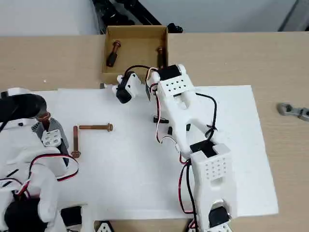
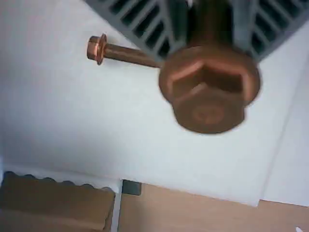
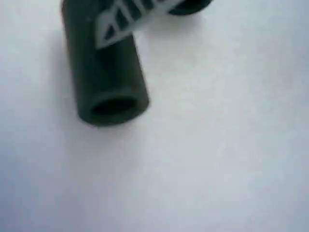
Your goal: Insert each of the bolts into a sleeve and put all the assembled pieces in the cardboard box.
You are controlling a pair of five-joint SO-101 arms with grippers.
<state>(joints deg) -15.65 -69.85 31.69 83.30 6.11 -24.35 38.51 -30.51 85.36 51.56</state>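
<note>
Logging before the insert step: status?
Left gripper shut on bolt. Right gripper empty. Two loose bolts on mat between grippers. Two assembled pieces in cardboard box.

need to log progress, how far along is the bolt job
Done: two sleeved bolts lie in the box. In hand: the left pincer grips a bolt, and the right pincer looks empty; the bolt is not yet joined to a sleeve. Left: two loose bolts on the sheet.
</note>
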